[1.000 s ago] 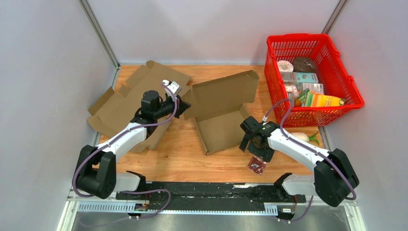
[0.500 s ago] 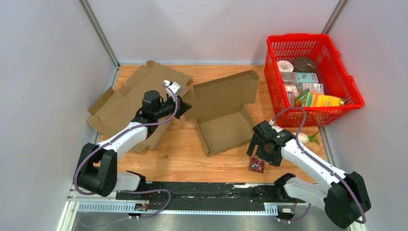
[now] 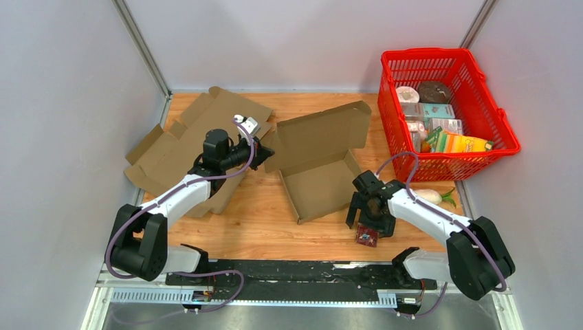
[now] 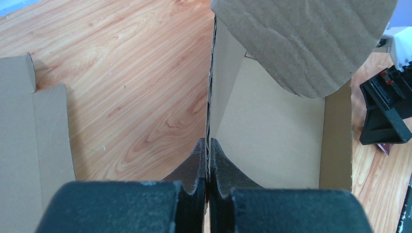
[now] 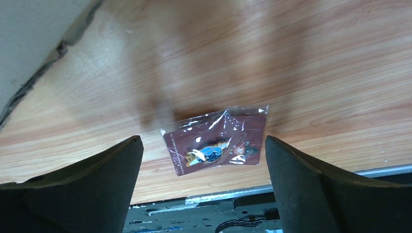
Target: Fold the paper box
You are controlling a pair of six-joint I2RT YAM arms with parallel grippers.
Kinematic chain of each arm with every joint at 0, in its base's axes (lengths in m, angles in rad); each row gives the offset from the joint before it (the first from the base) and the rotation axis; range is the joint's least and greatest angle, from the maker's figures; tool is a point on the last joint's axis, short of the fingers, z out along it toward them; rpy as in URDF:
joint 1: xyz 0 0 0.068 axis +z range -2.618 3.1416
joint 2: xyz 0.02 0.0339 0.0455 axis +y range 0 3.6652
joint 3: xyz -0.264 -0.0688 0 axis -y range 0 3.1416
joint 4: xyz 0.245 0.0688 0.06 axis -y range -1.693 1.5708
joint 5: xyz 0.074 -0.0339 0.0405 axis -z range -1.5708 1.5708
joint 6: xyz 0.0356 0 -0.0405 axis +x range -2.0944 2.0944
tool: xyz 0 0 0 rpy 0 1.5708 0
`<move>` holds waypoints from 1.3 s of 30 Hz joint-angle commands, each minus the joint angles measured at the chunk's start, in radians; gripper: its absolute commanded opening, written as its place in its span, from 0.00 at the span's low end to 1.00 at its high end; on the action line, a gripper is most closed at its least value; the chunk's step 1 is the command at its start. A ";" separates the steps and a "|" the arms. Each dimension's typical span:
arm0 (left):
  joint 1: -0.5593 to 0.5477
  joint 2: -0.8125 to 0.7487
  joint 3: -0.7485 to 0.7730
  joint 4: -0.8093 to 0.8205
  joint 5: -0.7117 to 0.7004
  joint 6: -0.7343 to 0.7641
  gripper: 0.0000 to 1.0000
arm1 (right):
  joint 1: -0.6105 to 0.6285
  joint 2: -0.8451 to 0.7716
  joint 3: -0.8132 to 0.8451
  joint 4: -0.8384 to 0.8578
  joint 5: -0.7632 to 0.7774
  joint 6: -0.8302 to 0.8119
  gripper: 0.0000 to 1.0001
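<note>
"Cardboard is all the left end effector [image 4: 208, 160] has: its jaws are pressed together on the thin edge of the paper box [image 3: 320, 168], on the side facing away from the red basket [image 3: 481, 89]."

"And the right end effector [image 5: 201, 141]?"

"Spread as wide as it goes, holding nothing. It hangs over a small dark red packet [image 5: 216, 143] lying on the counter [image 3: 261, 220], nearer us than the basket. The packet sits between the fingers, touching neither."

"How does the box look?"

"Half made. The tray lies flat on the counter just left of the basket, side walls standing, and the lid is tilted up at the back with a rounded flap at its end."

"So what's out there altogether?"

"Two arms, one box, one packet, one basket full of groceries. There's also one flat cardboard blank [image 3: 185, 144], unfolded, beyond the box from the basket and under the left arm."
</note>
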 commanded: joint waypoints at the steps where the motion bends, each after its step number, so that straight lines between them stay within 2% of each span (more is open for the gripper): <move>1: -0.002 -0.004 0.032 0.062 0.041 -0.004 0.00 | -0.006 0.037 -0.019 0.050 -0.025 0.002 1.00; 7: -0.002 -0.001 0.035 0.063 0.044 -0.004 0.00 | -0.002 0.071 -0.044 0.055 -0.004 0.042 1.00; 20: -0.002 0.010 0.038 0.060 0.042 -0.007 0.00 | 0.044 -0.050 -0.033 0.028 0.039 0.085 0.70; 25: -0.002 0.011 0.037 0.057 0.044 -0.006 0.00 | 0.049 -0.106 -0.001 -0.002 0.065 0.071 0.65; 34: -0.002 0.033 0.041 0.060 0.044 -0.010 0.00 | 0.072 -0.231 0.151 -0.028 0.075 0.060 0.61; 38: -0.002 0.041 0.043 0.062 0.038 -0.018 0.00 | 0.072 -0.161 0.301 0.045 0.084 0.000 0.61; 39: -0.002 0.041 0.043 0.059 0.033 -0.016 0.00 | 0.072 -0.135 0.371 0.112 0.084 -0.016 0.61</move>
